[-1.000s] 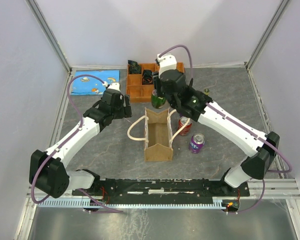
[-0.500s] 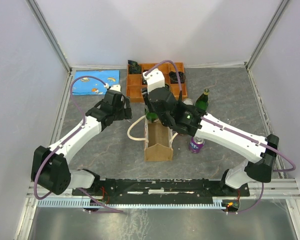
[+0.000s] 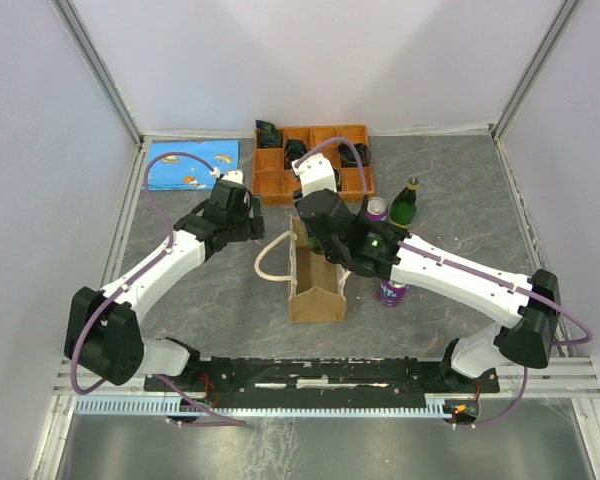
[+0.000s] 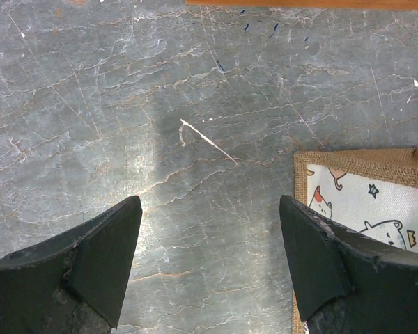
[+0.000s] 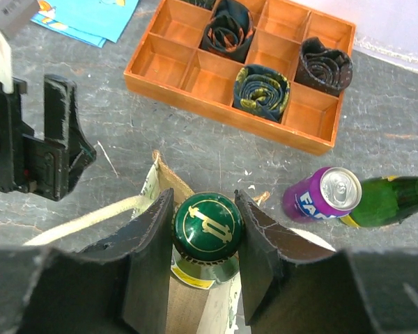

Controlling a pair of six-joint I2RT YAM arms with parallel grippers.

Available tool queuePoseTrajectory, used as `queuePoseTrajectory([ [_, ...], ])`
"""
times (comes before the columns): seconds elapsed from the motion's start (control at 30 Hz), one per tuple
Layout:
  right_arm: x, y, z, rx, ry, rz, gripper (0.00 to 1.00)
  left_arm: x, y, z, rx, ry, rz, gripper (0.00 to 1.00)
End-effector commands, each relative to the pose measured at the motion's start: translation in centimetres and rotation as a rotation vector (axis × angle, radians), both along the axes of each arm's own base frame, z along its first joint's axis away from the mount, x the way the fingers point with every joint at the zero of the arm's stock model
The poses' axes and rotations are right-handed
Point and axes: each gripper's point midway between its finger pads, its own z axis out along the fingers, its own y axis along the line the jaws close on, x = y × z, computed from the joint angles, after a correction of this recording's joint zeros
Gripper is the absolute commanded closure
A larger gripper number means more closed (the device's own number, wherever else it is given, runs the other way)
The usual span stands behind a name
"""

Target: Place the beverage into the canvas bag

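On my feed an orange compartment tray [image 3: 270, 185] sits at the far edge of the grey marbled table [image 4: 125, 104]. Dark rolled fabric pieces [image 5: 261, 92] fill several of its cells, and a blue illustrated sheet [image 3: 190, 165] lies flat to its left. Right of the tray a purple can [image 5: 320, 195] stands just beside an upright green glass bottle [image 3: 405, 203], and another purple can [image 3: 390, 292] stands nearer, partly hidden.

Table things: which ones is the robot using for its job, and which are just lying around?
Job: right tool, held green bottle, canvas bag.
Lying about: purple can, other green bottle, orange tray, blue paper.
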Motion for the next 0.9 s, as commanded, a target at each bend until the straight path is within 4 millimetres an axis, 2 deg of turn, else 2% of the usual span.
queuePoseTrajectory([
  [0.0,0.5,-0.8,5.1,0.204,-0.116,-0.073,1.00,1.2,-0.6,1.5,-0.038,-0.054,-0.002,0.14],
  [0.53,2.4,-2.6,1.1,0.208,-0.124,-0.163,1.00,1.1,-0.9,1.0,-0.044,-0.035,-0.018,0.14],
  [0.87,3.3,-2.2,-2.0,0.226,-0.098,-0.168,1.00,1.2,-1.0,0.5,-0.040,-0.025,-0.022,0.14],
])
